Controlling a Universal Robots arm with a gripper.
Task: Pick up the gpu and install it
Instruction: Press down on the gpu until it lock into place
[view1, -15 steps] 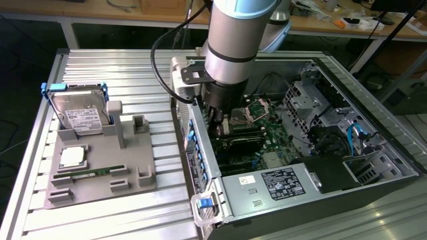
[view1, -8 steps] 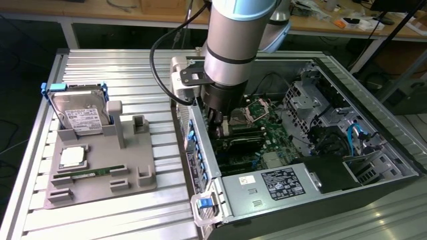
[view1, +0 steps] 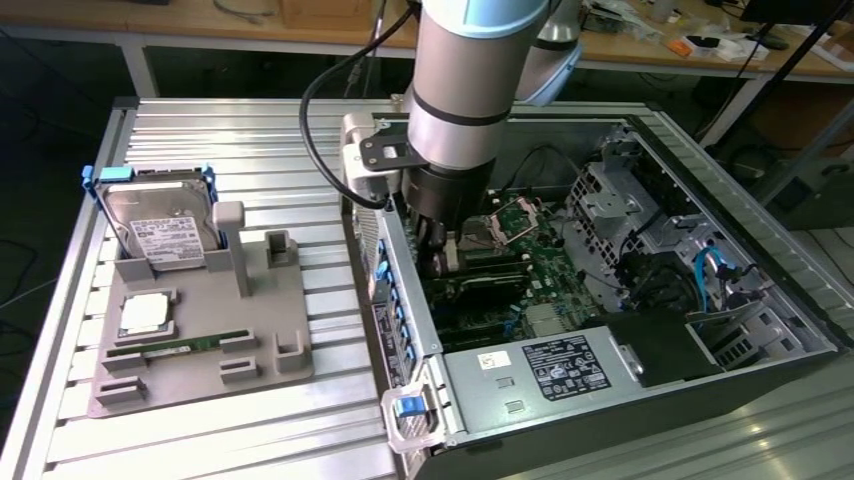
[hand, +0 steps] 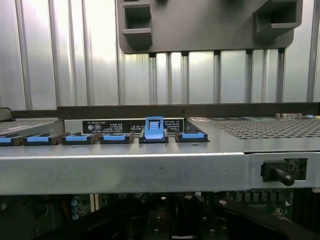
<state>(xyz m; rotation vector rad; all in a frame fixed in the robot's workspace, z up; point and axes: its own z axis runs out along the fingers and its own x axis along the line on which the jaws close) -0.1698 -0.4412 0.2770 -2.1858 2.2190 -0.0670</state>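
None of the print can be read. The hard drive (view1: 158, 232) standing in the grey holder (view1: 200, 340) carries a white label with dark lines of print, too small to make out. The power supply (view1: 541, 375) in the computer case (view1: 747, 330) has a black label with white print and a small white sticker beside it, both illegible. In the wrist view, a black strip label (hand: 131, 125) behind the blue clips (hand: 153, 128) bears tiny white lettering, also illegible.

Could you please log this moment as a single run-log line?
arm: lowered into open PC case | gripper: over motherboard | hard drive: on gray holder
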